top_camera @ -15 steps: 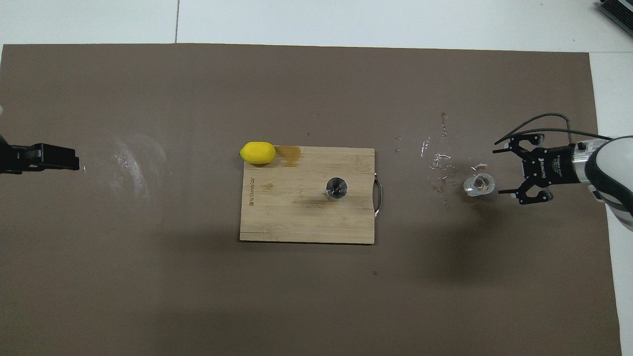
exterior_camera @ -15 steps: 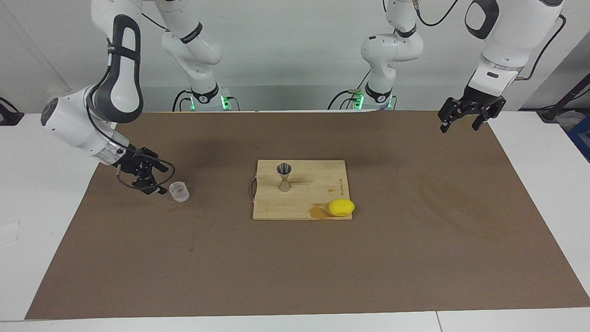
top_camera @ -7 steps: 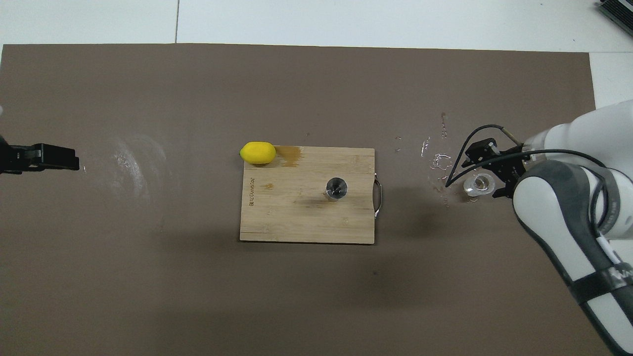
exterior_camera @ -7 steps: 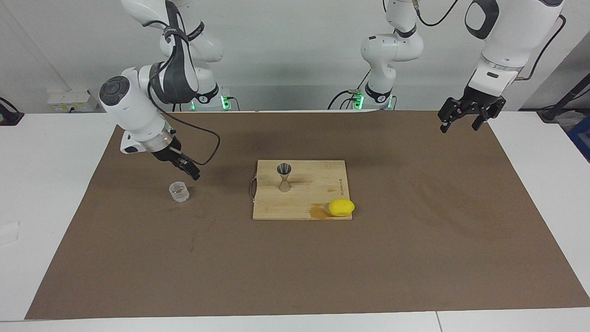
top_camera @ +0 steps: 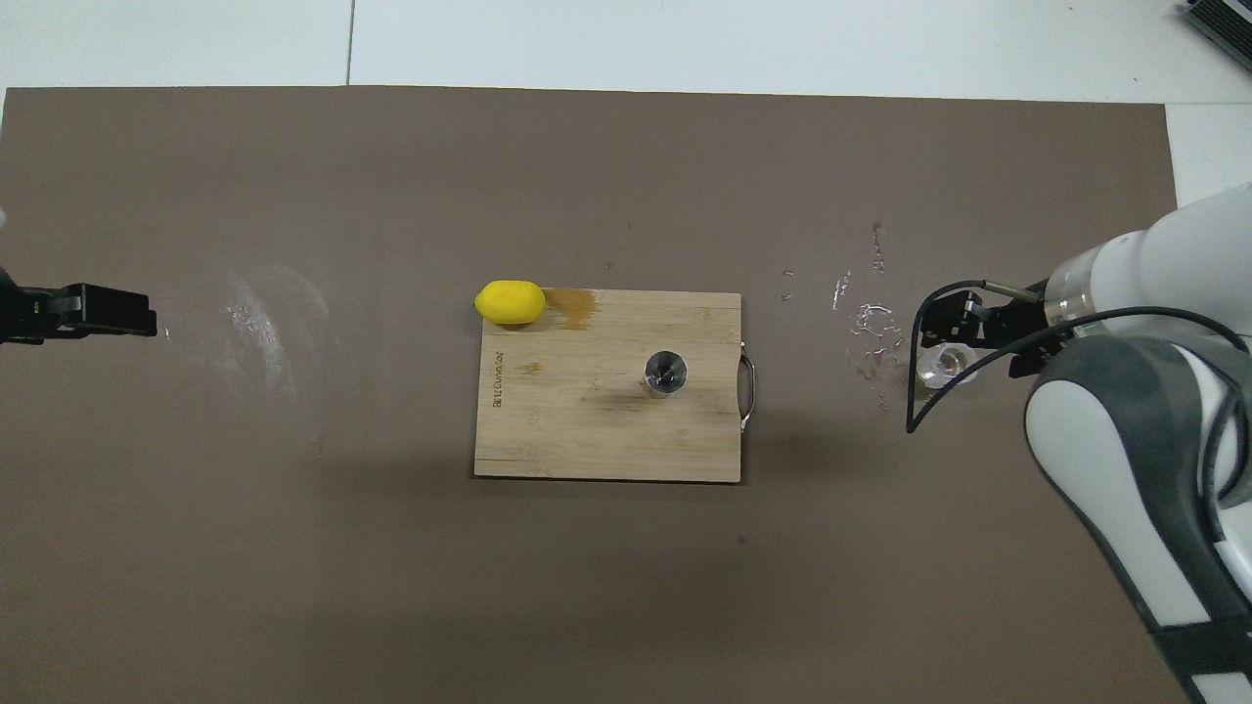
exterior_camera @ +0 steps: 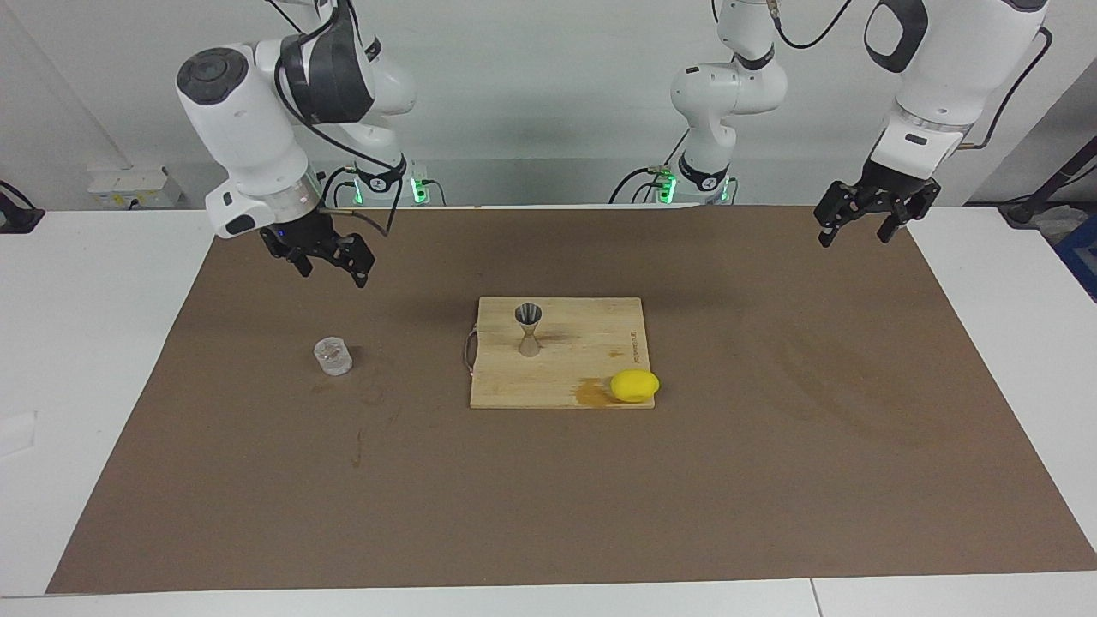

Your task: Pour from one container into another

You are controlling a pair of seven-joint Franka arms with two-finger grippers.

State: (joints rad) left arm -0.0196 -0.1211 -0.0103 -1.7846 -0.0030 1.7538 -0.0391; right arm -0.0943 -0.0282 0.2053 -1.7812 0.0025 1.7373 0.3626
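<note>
**Glass tumbler ungrasped below the right gripper**

The small clear thick-walled glass tumbler stands upright on the brown mat, below the right gripper, whose jaws hang open and empty. Likely rigid, smooth, slippery and breakable; best held across its side walls. The silvery hourglass metal jigger stands on the bamboo cutting board. The left gripper waits, open.

Clear glass tumbler, silvery steel jigger, pale bamboo board, yellow lemon, brown mat, white tabletop
</note>
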